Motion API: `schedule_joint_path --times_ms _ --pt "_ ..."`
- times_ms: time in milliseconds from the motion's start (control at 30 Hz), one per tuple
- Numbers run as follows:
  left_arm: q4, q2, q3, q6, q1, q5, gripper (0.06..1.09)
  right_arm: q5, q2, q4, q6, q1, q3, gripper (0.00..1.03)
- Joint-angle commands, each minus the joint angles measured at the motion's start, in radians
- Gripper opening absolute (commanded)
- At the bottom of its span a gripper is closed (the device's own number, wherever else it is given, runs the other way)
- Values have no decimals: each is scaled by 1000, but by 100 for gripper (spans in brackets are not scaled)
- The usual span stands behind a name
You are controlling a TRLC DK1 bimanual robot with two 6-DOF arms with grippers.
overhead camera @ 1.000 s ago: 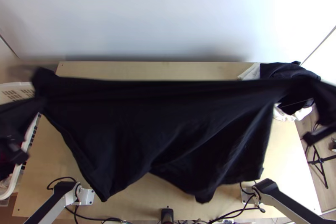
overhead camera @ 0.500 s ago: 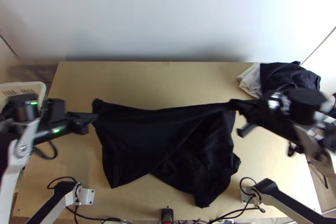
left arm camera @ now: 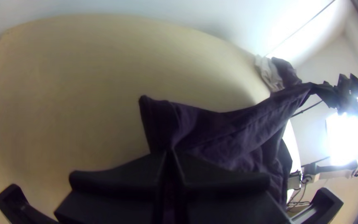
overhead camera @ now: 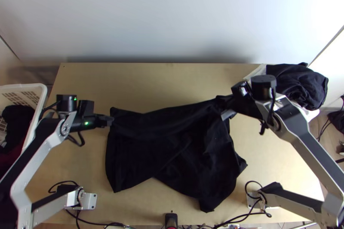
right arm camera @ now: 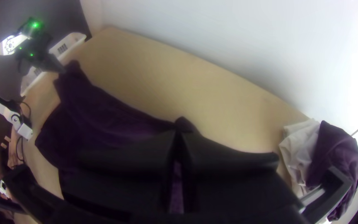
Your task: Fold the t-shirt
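Two grippers share the large black cloth t-shirt in front of you, one at each end of its far edge. Your left gripper, over the left part of the light wooden table, is clenched on the fabric near one far corner. In the left wrist view, you can see the two wide flat black fingers of that gripper pressed together at the tips, with a flap of shirt poking out past them.

Your right gripper, right of the table's middle, is clenched too, gripping the other end of that edge; in its wrist view a small tip of cloth sticks out beyond the closed fingers. Between the two, the far edge dips a little, and the shirt spreads loosely from it towards you, with slanting creases. Its near edge has a notch near the middle, between two pointed lobes, the right one reaching closer to you.

At the table's far right corner you have a bunched pile of black and off-white cloth. Beside the table's left edge stands a white plastic basket with slotted walls, holding black and dark red cloth.
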Motion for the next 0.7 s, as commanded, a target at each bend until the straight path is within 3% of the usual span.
schedule_joint_path --times_ms 0,233,667 --pt "173 237 32 8 28 -34 12 -3 118 41 -2 -43 35 3" --pt "178 414 152 -1 49 -34 51 -3 134 41 -8 -55 40 3" --pt "178 495 246 -62 6 -32 54 -3 141 30 -26 -66 51 3"
